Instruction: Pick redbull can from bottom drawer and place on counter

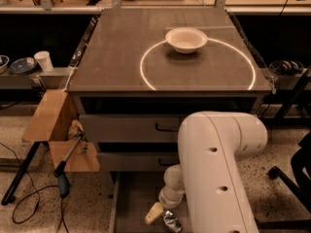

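Gripper [156,213] is down at the bottom centre of the frame, inside the bottom drawer [133,198], right by the redbull can [171,221] lying on its floor. Can't tell whether the claw is open or has the can. Looks like the grab step to me; next comes a firm grip, then lifting to the counter [116,57] up top.

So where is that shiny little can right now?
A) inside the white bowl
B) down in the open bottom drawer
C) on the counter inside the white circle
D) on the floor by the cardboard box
B: the redbull can lies in the bottom drawer, right beside the pincer, which is low in that drawer; the counter carries the white bowl instead.
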`<state>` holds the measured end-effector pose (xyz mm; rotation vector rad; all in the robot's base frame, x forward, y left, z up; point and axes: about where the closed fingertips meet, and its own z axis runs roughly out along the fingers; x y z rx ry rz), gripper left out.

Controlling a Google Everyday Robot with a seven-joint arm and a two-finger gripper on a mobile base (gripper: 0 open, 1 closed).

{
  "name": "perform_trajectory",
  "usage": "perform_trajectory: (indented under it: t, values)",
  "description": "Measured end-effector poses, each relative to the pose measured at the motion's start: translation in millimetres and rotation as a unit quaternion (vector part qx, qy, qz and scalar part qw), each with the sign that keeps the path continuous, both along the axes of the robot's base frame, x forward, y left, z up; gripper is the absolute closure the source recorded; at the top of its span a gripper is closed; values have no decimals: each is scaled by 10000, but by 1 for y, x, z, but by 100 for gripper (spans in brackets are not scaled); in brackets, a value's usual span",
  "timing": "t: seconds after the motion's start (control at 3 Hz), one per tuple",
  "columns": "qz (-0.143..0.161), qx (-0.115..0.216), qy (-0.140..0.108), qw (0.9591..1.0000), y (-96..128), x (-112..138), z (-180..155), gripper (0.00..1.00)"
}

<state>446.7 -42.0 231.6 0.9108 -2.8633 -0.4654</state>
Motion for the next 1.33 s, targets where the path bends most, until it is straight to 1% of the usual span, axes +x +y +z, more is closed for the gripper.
perform_trajectory:
  t: [0.33,0.67,1.0,1.33]
  values:
    - [-304,-306,91,9990,-32,4,-12,0]
    - [-287,-284,106,9991,-34,4,-13,0]
    - [-204,-223,166,9994,-60,11,-15,0]
    - [-204,-224,166,9994,-60,11,-15,0]
